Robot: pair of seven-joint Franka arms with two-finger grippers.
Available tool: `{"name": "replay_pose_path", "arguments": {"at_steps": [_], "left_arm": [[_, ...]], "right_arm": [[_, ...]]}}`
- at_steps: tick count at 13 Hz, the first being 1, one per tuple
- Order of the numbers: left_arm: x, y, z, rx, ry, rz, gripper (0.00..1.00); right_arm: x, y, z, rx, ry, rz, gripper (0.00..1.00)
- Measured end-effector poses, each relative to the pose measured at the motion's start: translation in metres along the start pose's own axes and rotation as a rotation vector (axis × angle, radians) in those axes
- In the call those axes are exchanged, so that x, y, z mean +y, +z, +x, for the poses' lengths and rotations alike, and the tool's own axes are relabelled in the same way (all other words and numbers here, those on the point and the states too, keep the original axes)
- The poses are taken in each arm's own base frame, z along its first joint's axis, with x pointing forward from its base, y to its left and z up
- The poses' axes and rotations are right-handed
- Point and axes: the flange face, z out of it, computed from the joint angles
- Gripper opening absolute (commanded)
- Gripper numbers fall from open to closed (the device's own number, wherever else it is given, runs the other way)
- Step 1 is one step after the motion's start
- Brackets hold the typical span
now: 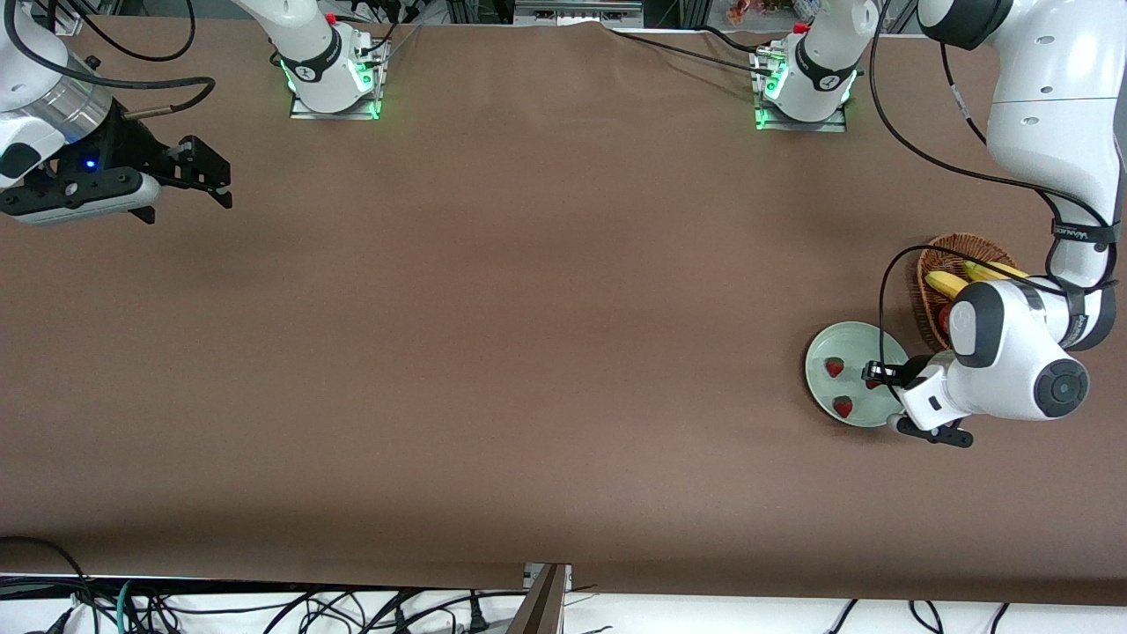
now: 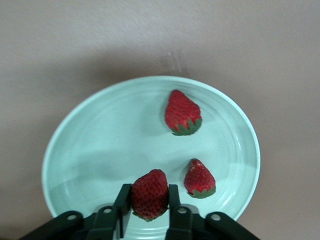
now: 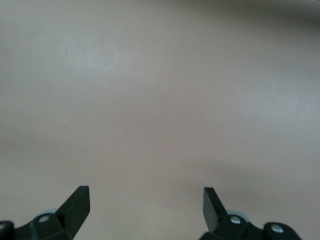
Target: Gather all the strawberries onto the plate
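The pale mint-green plate lies near the left arm's end of the table. Two strawberries lie on it, apart from each other, and show in the left wrist view too. My left gripper is low over the plate, opening around a third strawberry with a finger on either side of it. Whether that berry touches the plate I cannot tell. My right gripper waits open and holds nothing, over bare table at the right arm's end.
A brown wicker basket stands right beside the plate, farther from the front camera. It holds bananas and a red fruit, and the left arm partly covers it. Brown cloth covers the table.
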Motion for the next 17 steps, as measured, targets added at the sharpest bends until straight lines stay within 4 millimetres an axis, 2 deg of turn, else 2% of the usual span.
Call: {"name": "replay_pose_path", "arguments": {"at_steps": [3,5,6,8,10,12,15,17], "left_arm": [[0.004,0.001,0.001,-0.004,0.006,-0.003,1.0],[0.004,-0.012,0.003,0.011,0.007,0.001,1.0],[0.007,-0.029,0.005,0.024,0.009,0.004,1.0],[0.017,-0.08,0.007,0.066,0.015,0.018,1.0],[0.029,-0.132,0.003,0.121,0.027,0.035,1.0],[0.044,-0.176,-0.004,0.17,0.047,0.045,1.0],[0.065,-0.235,-0.032,0.196,0.065,0.056,1.0],[0.076,-0.288,-0.061,0.255,0.068,0.081,1.0]], "right_arm": [[0.0,0.002,0.003,0.001,-0.001,-0.002,1.0],[0.003,0.001,0.006,0.003,0.003,-0.003,1.0],[0.007,-0.001,0.006,0.007,0.011,-0.004,1.0],[0.015,-0.007,0.007,0.018,0.024,-0.005,1.0],[0.016,-0.009,0.008,0.02,0.027,-0.005,1.0],[0.016,-0.005,0.01,0.014,0.027,-0.005,1.0],[0.017,-0.002,0.012,0.008,0.028,-0.005,1.0],[0.017,-0.002,0.013,0.007,0.029,-0.005,1.0]]}}
